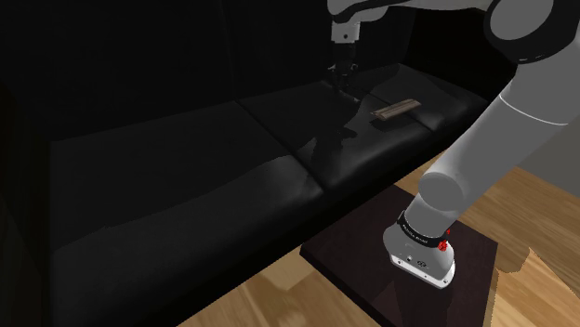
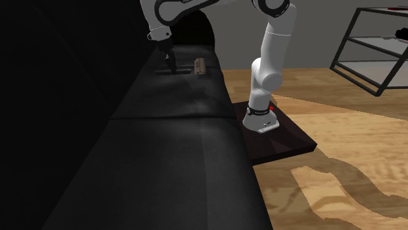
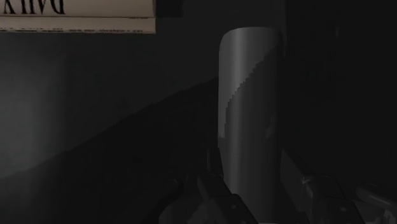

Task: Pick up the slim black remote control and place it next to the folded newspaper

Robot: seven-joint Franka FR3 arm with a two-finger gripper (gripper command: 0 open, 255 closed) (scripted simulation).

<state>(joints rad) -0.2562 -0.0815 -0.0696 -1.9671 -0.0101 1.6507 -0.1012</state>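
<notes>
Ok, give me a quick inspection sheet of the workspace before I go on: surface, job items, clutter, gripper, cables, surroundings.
Surface: black sofa seat, dimly lit.
Job's things: slim dark remote right at the gripper, lying lengthways; folded newspaper on the seat, apart from the remote.
Clutter: nothing seen.
Gripper: gripper low over the seat beside the newspaper; too dim to tell its grip.
Cables: nothing seen.
Surroundings: wood floor, dark stand, metal shelf frame.
</notes>
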